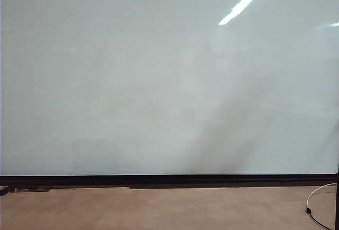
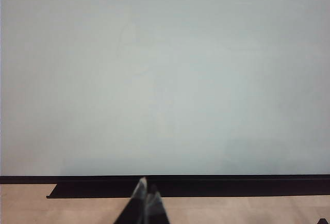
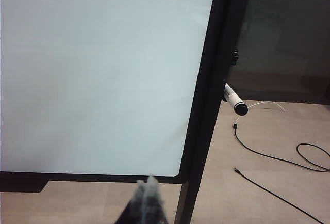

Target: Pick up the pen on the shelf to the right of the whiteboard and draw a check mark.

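The whiteboard (image 1: 159, 81) fills nearly the whole exterior view, a glossy pale sheet with a bright streak of ceiling light reflected near its upper right and a thin black frame along its lower edge; its surface is bare. Below the frame is a strip of light brown floor (image 1: 159, 209), and at the far right a white cable (image 1: 320, 190) meets a black one on the floor. Neither arm shows from there. The left wrist view faces the board head on and adds only the left gripper (image 2: 148, 195), its two fingertips pressed together with no gap and nothing between them, hanging in front of the board's lower frame. The right wrist view is the one that best catches the board's right-hand edge, where the black frame post (image 3: 209, 95) runs down to the floor. Just right of that post the pen (image 3: 235, 100) pokes out, a slim white barrel with a dark rounded end pointing towards the camera; how it is supported I cannot make out. Black cables (image 3: 278, 159) trail over the floor beyond it. The right gripper (image 3: 148, 188) sits low and near, left of the post and well apart from the pen, fingertips closed together and empty.
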